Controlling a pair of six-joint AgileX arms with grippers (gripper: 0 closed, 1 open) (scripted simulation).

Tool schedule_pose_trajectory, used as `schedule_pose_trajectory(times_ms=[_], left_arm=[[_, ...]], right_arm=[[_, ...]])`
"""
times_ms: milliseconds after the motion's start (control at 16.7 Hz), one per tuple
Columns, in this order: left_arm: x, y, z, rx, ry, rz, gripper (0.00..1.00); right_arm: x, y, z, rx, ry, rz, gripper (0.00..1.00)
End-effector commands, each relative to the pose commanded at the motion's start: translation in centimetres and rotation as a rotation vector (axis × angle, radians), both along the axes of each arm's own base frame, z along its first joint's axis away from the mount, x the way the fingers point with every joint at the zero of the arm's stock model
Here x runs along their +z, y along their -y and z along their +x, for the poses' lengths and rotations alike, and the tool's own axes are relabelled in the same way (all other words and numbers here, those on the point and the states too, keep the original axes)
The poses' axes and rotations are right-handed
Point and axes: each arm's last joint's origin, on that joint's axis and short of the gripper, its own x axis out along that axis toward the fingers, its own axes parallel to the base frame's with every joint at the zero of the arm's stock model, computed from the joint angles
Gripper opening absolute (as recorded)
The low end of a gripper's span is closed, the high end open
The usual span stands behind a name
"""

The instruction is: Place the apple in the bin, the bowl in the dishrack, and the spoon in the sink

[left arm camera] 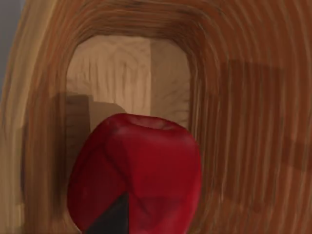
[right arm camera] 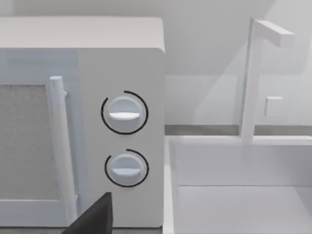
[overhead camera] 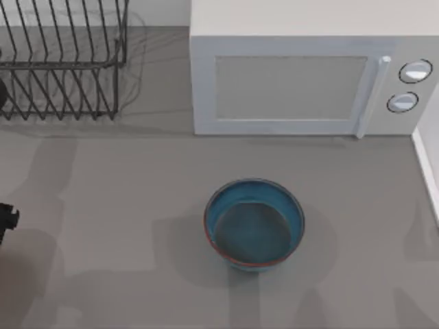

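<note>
Filling the lower half of the left wrist view, the apple [left arm camera: 136, 170] was a glossy, deep red fruit with a shallow dimple at its top, and it hung over the mouth of the bin [left arm camera: 234, 122], a container with wood-grain walls and a pale floor. A dark finger of the left end effector [left arm camera: 113, 217] overlapped the fruit's lower edge; whether it was clamped on the apple or had let go, I could not tell. As I judged it, the first step was at or near its end, with the apple either just released or about to be.

On the top view the bowl [overhead camera: 254, 223] stood upright on the grey surface [overhead camera: 123, 205], in front of the white microwave [overhead camera: 302, 86] and well apart from the dishrack [overhead camera: 62, 62] at the far left corner. It was teal-blue with a thin reddish-brown rim and a greyish inside, and it held nothing. That step was not yet done.

From the right wrist view the white sink [right arm camera: 243, 195] lay just beside the microwave, its basin bare, so the spoon was not in it. A dark tip of the right end effector [right arm camera: 95, 217] showed at the frame's edge; its opening could not be told.
</note>
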Motion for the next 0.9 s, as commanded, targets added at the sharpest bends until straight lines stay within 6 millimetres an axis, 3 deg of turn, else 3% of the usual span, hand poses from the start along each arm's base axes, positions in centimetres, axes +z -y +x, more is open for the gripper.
schedule_pose_trajectory(times_ms=[540, 900], left_arm=[[0.2, 0.2, -0.3, 0.021, 0.035, -0.007, 1.00], [1.4, 1.0, -3.4, 0.297, 0.402, -0.114, 1.00]], right_arm=[[0.0, 0.0, 0.0, 0.000, 0.000, 0.000, 1.00], [0.0, 0.0, 0.0, 0.000, 0.000, 0.000, 1.00]])
